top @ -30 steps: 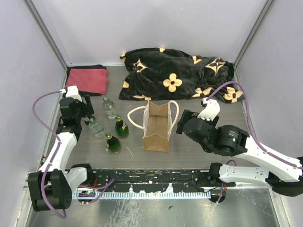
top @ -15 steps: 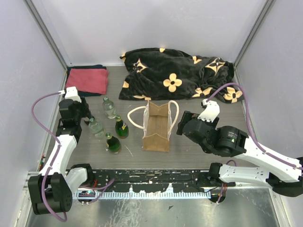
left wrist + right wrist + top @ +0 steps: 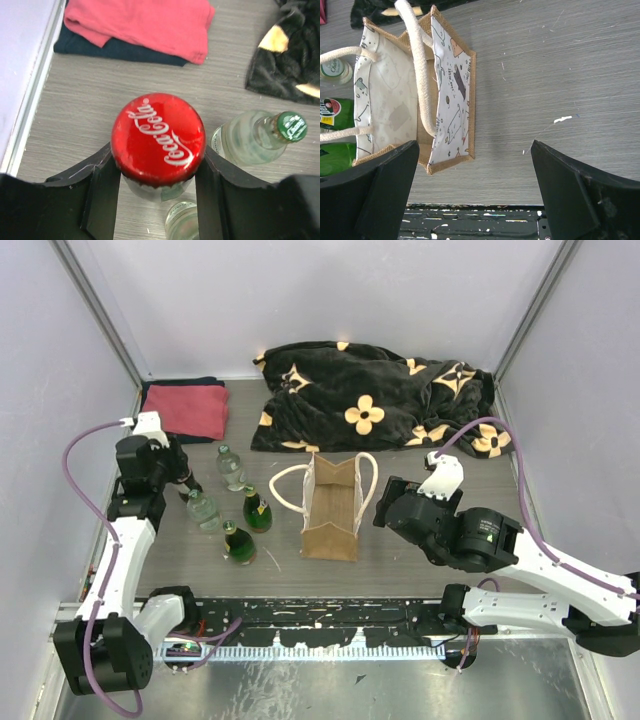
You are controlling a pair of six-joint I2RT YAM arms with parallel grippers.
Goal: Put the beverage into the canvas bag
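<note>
Coca-Cola bottle (image 3: 158, 137), red-capped, is over the bench (image 3: 75, 115) at about 9 o'clock from the canvas bag (image 3: 332, 508), with the left gripper (image 3: 158, 172) clamped on its neck. It is probably glass: heavy, rigid, slick and breakable, so the neck hold suits it. The right gripper (image 3: 476, 170) is spread wide and holds nothing.

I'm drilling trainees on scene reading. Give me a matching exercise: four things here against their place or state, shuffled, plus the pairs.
1 red-capped bottle
2 canvas bag
3 red cloth
4 right gripper

A open, beside the bag
B far-left corner
C between the left gripper's fingers
D upright, in the middle

Pairs: 1-C, 2-D, 3-B, 4-A
</note>
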